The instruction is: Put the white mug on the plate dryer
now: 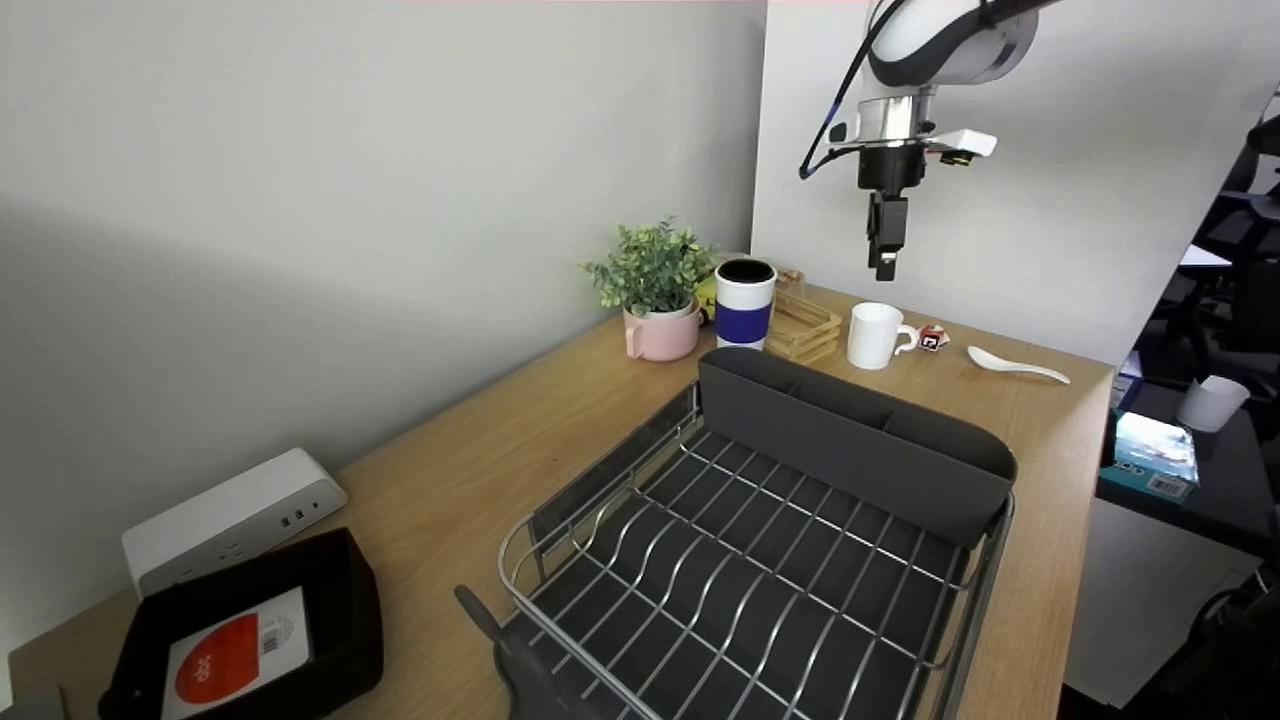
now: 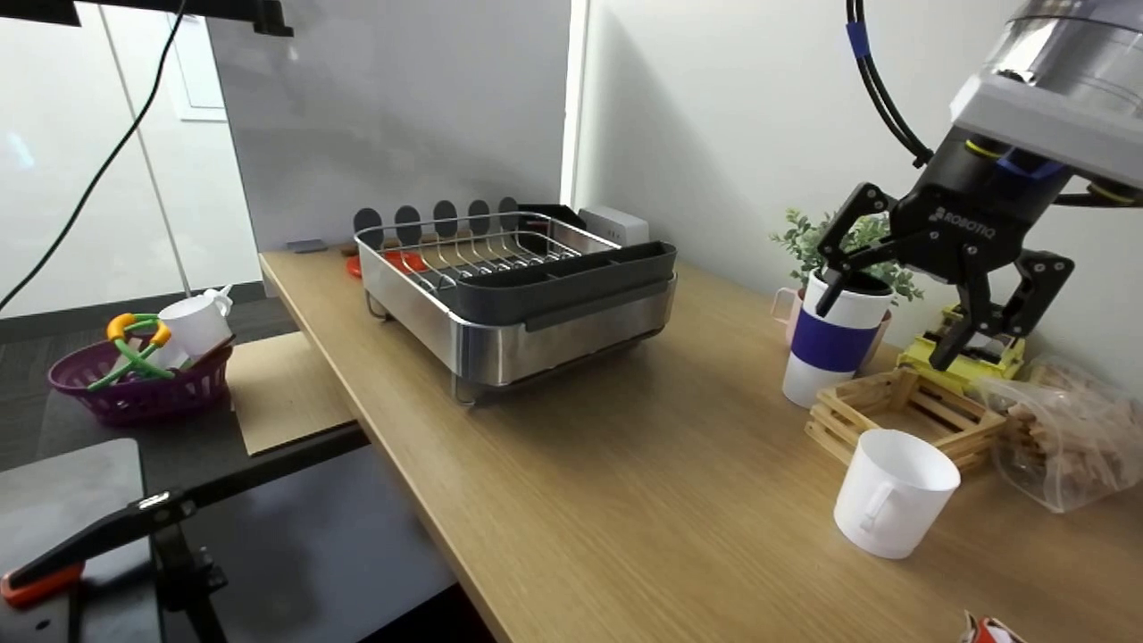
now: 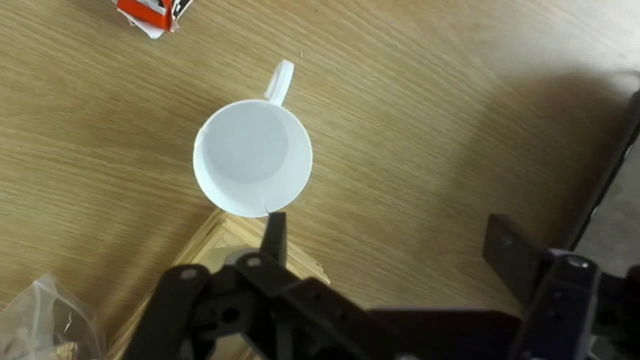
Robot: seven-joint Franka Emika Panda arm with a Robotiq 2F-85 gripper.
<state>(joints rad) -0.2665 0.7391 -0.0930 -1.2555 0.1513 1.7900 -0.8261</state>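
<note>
The white mug (image 1: 873,335) stands upright and empty on the wooden table; it also shows in an exterior view (image 2: 896,500). In the wrist view the mug (image 3: 252,157) is seen from above, left of centre, with its handle pointing up in the picture. My gripper (image 2: 884,332) is open with nothing between its fingers. It hangs above the table, higher than the mug. In the wrist view the gap between the fingertips (image 3: 385,225) lies right of and below the mug. The plate dryer (image 1: 850,440), a dark grey rack with wire grid, stands empty on the table; it also shows in an exterior view (image 2: 563,344).
A white cup with a blue band (image 2: 830,348) stands by a wooden crate (image 2: 835,433), close to the mug. A plant in a pink pot (image 1: 664,335), a plastic bag (image 2: 1072,438), a red packet (image 3: 147,12) and a white spoon (image 1: 1015,366) are nearby.
</note>
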